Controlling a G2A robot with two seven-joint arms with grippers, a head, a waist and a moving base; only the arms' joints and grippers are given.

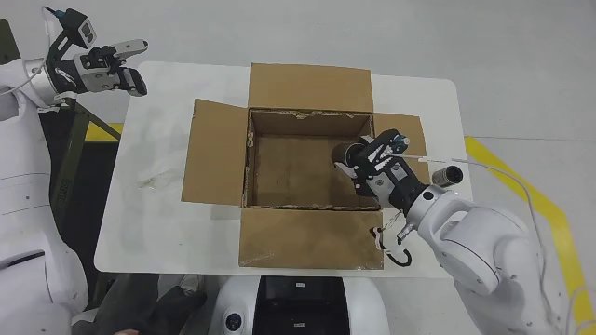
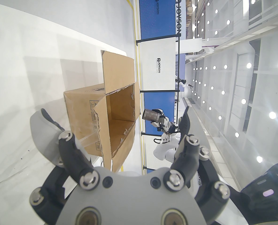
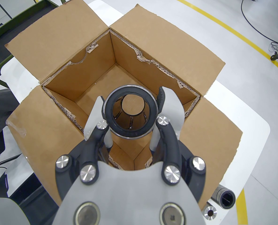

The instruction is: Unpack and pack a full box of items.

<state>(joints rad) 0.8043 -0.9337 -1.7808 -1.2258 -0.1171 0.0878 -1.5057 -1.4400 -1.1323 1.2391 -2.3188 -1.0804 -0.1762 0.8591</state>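
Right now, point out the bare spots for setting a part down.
The box floor is bare. So is the table left of the flap. Crowded: the right side, with a loose cylinder and the right gripper.

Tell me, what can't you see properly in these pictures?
- Top view: the right gripper and its metal tube hide part of the box floor.
- Right wrist view: the box flap covers part of the loose tube.
- Left wrist view: the metal tube is far off, too small for detail.
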